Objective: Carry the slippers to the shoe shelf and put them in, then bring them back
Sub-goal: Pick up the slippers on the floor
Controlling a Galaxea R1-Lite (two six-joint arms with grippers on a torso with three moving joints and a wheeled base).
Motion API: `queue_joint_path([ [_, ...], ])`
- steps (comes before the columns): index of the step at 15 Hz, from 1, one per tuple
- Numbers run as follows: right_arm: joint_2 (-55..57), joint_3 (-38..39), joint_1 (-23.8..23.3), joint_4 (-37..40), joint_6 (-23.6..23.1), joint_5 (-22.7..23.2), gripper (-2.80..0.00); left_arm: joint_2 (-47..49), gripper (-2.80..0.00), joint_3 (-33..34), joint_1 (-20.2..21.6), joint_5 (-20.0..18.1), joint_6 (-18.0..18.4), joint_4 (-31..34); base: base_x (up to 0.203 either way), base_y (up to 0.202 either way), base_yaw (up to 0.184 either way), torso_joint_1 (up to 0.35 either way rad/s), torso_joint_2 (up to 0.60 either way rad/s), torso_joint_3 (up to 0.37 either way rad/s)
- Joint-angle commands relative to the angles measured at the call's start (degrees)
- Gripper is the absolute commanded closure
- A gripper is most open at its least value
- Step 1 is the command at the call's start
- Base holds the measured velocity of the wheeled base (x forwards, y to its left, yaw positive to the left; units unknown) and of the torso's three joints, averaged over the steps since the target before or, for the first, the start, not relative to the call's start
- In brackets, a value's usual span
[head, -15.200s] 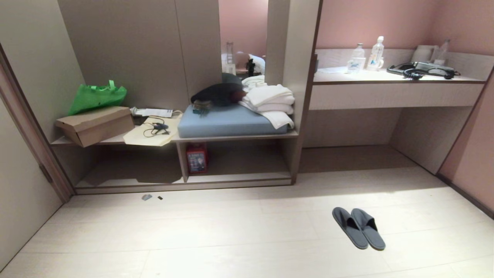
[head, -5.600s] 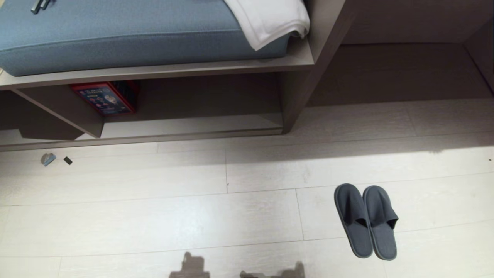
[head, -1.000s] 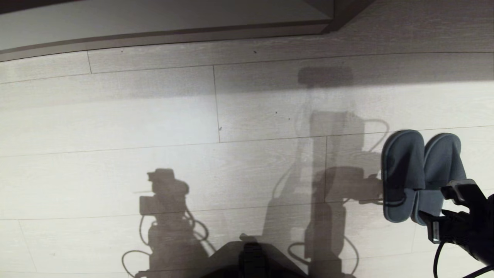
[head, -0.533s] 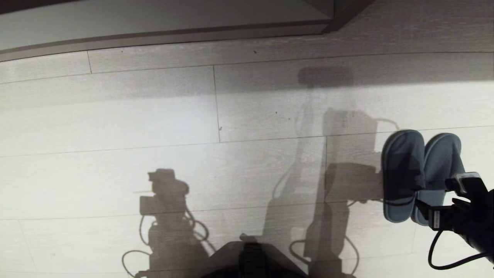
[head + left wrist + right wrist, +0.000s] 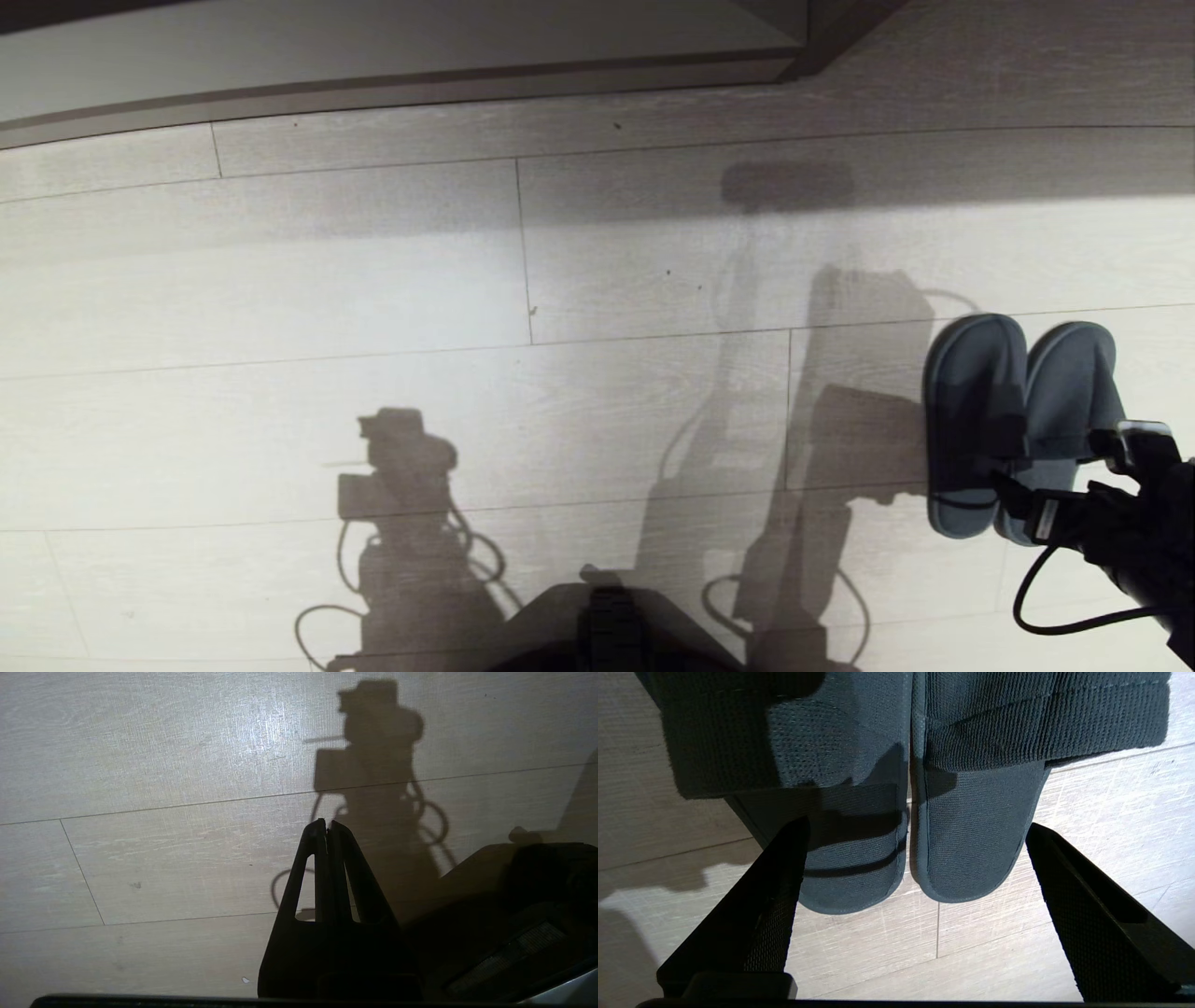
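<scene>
Right gripper (image 5: 915, 830): matte blk, textured jaws, blk cable looped behind. Left gripper (image 5: 328, 828): blk, slim triangular.

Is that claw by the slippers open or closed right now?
Open. The right gripper has its two fingers spread wide, one outside each heel of the slippers, which lie flat on the floor.

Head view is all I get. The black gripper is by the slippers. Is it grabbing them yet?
Observer: Not yet. In the right wrist view the right gripper is open, one finger outside each heel of the slippers.
Operator: Are the slippers squished together?
Observer: They lie side by side on the floor, edges nearly touching, heels toward the gripper.
Operator: Where's the other arm?
Observer: The left gripper is shut, empty, hanging over bare floor.
</scene>
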Motion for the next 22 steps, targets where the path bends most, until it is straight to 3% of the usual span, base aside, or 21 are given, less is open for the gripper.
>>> queue_joint_path([
  [1,0.99,-0.88,-0.09,-0.54,1.00,0.10,-2.80,-0.06,0.00,0.44,0.01,0.00,0.00,-0.02,0.000,0.000,0.000,0.000,0.00,0.000],
  [5,2.52,-3.83,-0.81,-0.54,1.82,0.07,-2.80,0.01,0.00,0.44,0.01,-0.14,1.01,-0.08,0.000,0.000,0.000,0.000,0.00,0.000],
  [8,3.37,-6.17,-1.60,-0.54,1.69,2.54,-2.80,0.00,0.00,0.44,0.01,-0.35,2.64,-0.11,0.000,0.000,0.000,0.000,0.00,0.000],
  [18,8.28,-13.86,-1.29,-0.54,1.00,6.11,-2.80,0.02,0.00,0.44,0.01,-0.35,2.56,-0.11,0.000,0.000,0.000,0.000,0.00,0.000],
  [22,7.95,-12.58,-0.55,-0.54,-0.37,6.94,-2.80,0.02,0.00,0.44,0.01,-0.35,2.55,-0.11,0.000,0.000,0.000,0.000,0.00,0.000],
])
